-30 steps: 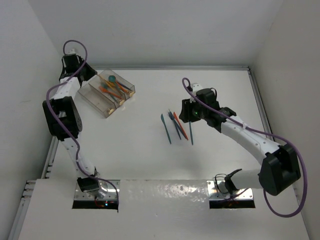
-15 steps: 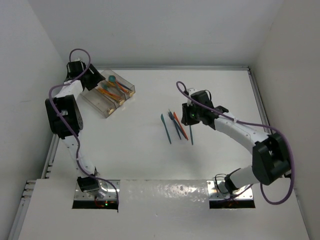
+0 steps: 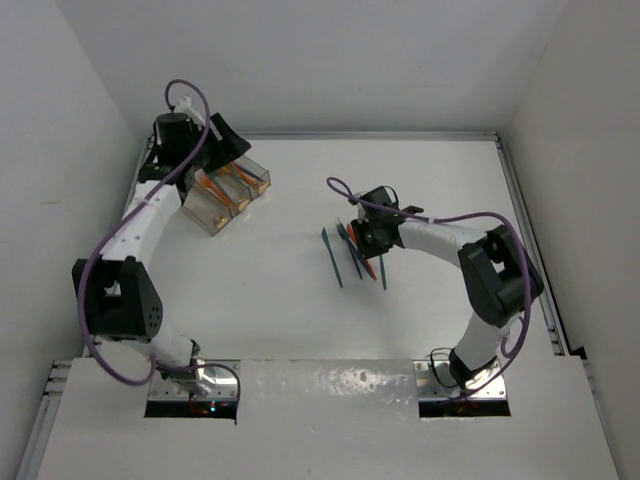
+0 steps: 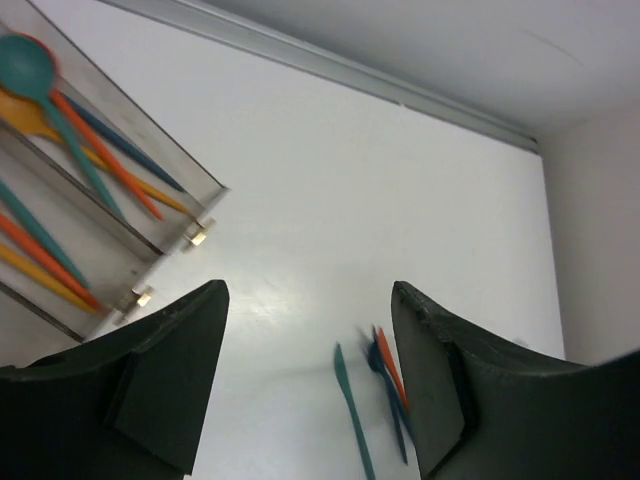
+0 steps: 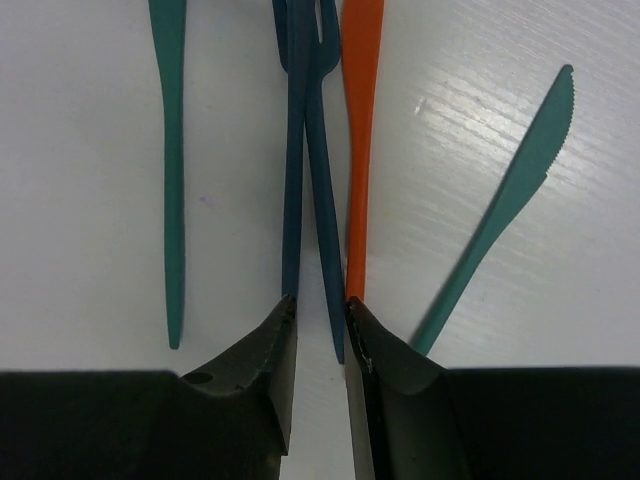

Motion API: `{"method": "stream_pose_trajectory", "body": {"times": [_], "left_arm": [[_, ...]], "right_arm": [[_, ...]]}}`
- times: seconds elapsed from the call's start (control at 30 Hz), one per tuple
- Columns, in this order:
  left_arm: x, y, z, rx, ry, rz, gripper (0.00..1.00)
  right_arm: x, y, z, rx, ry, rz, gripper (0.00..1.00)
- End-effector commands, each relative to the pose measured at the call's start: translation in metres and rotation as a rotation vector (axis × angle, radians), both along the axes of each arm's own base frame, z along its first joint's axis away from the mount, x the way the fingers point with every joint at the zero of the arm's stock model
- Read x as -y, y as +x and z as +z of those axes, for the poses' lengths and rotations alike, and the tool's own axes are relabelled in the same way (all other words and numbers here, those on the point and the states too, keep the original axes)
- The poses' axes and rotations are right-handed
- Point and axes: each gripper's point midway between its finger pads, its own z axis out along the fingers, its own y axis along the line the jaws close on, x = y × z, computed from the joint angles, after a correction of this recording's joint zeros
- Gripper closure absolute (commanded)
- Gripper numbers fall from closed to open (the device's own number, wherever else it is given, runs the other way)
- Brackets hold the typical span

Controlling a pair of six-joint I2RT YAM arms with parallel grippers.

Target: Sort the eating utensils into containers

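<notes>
The blue fork lies on the counter among the loose utensils. In the right wrist view its tines point to 12 o'clock and its handle end to 6. A second blue piece overlaps it at the tine end and splays away toward the handle. An orange piece sits just beside it at 3 o'clock. Further that way is a tilted teal knife, and a teal piece lies apart at 9 o'clock.

My right gripper is down at the fork's handle end, its jaws drawn nearly together with the handle in the slim gap. I cannot tell whether they are pinching it yet. I judge this to be the pick step for that fork.

From overhead, the tray sits at about 10 o'clock from the group, well apart. It already holds orange, teal and blue pieces.

My left gripper hangs spread wide and empty by the tray.

Next I'd want a firm squeeze on the fork alone, then a straight lift. The second blue handle touches one finger and could be dragged along. After that comes the carry to the tray compartment that holds forks.
</notes>
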Motion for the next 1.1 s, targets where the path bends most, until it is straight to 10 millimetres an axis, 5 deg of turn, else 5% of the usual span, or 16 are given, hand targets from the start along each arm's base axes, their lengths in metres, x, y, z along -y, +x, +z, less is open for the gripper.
{"method": "stream_pose_trajectory", "body": {"times": [0.0, 0.3, 0.6, 0.7, 0.77, 0.93, 1.07], "left_arm": [[0.022, -0.027, 0.007, 0.011, -0.027, -0.038, 0.36], [0.047, -0.084, 0.005, -0.007, -0.063, -0.13, 0.35], [0.046, -0.111, -0.008, -0.033, -0.059, -0.136, 0.35], [0.046, -0.116, -0.011, -0.041, -0.059, -0.141, 0.35], [0.047, -0.118, -0.011, -0.04, -0.063, -0.146, 0.35], [0.047, -0.124, -0.014, -0.043, -0.064, -0.148, 0.35], [0.049, -0.127, -0.021, -0.058, -0.07, -0.157, 0.35]], "right_arm": [[-0.009, 0.02, 0.009, 0.054, -0.007, 0.029, 0.75], [-0.01, 0.028, -0.019, 0.016, -0.085, 0.041, 0.76], [-0.006, 0.022, -0.039, -0.009, -0.164, 0.06, 0.81], [0.0, 0.024, -0.039, 0.002, -0.194, 0.044, 0.81], [0.005, 0.026, -0.037, 0.015, -0.222, 0.029, 0.67], [0.028, 0.033, -0.028, 0.061, -0.332, -0.031, 0.64], [0.025, 0.039, -0.01, 0.111, -0.302, -0.041, 0.59]]}}
